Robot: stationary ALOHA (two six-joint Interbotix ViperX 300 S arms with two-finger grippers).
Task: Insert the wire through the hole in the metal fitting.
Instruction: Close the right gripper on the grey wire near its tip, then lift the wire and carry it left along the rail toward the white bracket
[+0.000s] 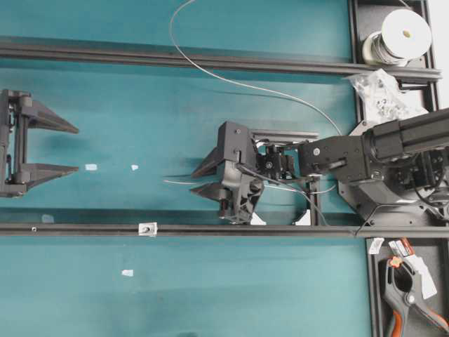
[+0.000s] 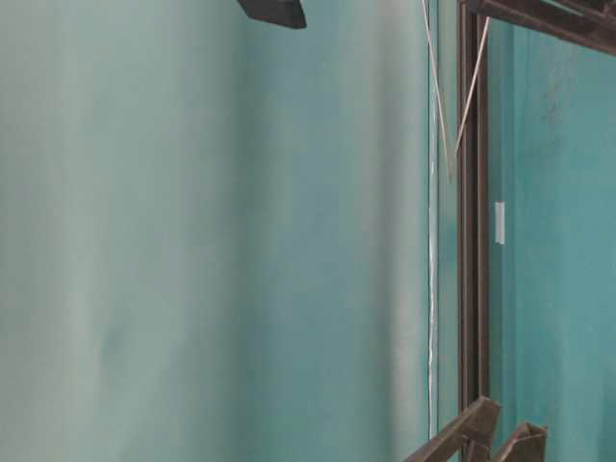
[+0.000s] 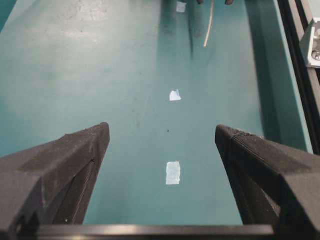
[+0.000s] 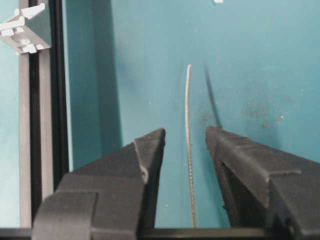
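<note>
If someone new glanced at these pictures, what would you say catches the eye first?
Probably the black right gripper at the middle of the teal table, its jaws apart on either side of the thin silver-grey wire. That wire loops back to the white-topped spool in the far right corner, while the small shiny metal fitting sits on the near black rail.

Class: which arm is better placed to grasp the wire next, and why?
The right. Its tool already straddles the wire, jaws apart either side. The left tool sits open, far off.
</note>
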